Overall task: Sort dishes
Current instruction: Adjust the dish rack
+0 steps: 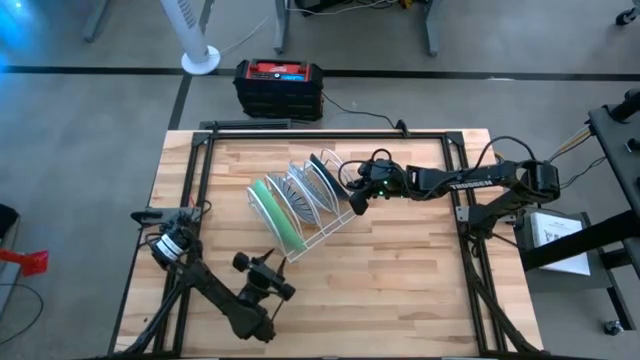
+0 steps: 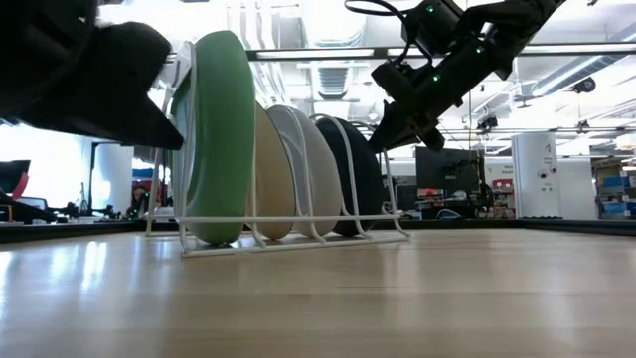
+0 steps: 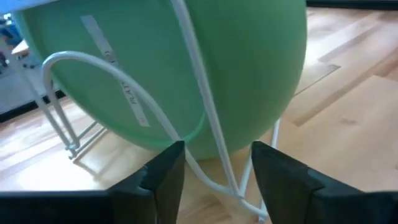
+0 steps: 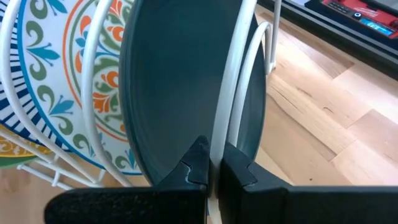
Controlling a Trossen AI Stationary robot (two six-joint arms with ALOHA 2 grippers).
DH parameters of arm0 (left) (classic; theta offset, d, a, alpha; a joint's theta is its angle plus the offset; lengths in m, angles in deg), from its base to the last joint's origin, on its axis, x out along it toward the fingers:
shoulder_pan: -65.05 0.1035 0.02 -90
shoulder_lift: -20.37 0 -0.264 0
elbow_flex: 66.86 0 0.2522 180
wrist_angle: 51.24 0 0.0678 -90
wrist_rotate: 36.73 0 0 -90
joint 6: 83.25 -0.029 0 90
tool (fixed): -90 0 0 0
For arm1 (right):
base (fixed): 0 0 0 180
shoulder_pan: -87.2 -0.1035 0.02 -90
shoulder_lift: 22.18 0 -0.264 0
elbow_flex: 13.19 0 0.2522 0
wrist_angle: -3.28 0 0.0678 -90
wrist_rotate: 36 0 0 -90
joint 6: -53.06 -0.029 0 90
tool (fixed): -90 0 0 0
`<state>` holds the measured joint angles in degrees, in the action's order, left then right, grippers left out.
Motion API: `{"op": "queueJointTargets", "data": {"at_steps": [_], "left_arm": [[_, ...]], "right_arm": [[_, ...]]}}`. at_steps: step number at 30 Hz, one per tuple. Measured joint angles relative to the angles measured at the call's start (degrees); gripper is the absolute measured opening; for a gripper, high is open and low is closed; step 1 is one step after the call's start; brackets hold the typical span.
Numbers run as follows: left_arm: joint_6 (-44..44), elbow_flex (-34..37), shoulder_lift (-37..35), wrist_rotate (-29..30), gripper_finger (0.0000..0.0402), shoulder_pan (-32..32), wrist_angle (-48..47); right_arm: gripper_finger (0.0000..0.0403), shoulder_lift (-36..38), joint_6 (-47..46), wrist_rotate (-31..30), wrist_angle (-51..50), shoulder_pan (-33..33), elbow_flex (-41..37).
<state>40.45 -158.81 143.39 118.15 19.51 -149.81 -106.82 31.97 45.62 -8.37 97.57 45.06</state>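
A white wire rack (image 1: 322, 226) stands mid-table with the dishes upright on their rims in its slots. From the near end they are a light green plate (image 1: 278, 215), a yellowish one (image 2: 270, 169), a white one with blue lines (image 4: 87, 81) and a dark teal one (image 4: 180, 81). My left gripper (image 3: 217, 155) is open at the rack's near end, just short of the green plate (image 3: 186, 68), with a rack wire (image 3: 214, 143) between its fingers. My right gripper (image 4: 214, 163) is shut at the rack's far end, by the teal plate (image 1: 328, 172). My right gripper comes slanting down from the table's right side. Its shut fingertips (image 4: 199, 158) stand at the rack's end wire loop (image 4: 231, 93), in front of the teal plate. They pinch the wire.
A red and black box (image 1: 280, 85) and a white fan base (image 1: 200, 60) sit on the floor beyond the far edge. Black frame rails (image 1: 195, 190) run along the table's left, right and far sides. In the low view my left gripper (image 2: 89, 70) is a dark mass beside the green plate.
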Motion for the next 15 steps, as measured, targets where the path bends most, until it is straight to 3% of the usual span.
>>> {"op": "queueJointTargets", "data": {"at_steps": [6,15], "left_arm": [[-0.59,0.02,0.59,2.97,0.0186,0.19,1.26],[-2.12,4.52,0.61,3.94,0.0162,2.86,9.42]], "right_arm": [[0.0001,-0.03,0.80,0.04,0.04,0.00,-0.02],[0.0001,-0.06,1.47,-0.24,0.06,-0.02,-0.02]]}}
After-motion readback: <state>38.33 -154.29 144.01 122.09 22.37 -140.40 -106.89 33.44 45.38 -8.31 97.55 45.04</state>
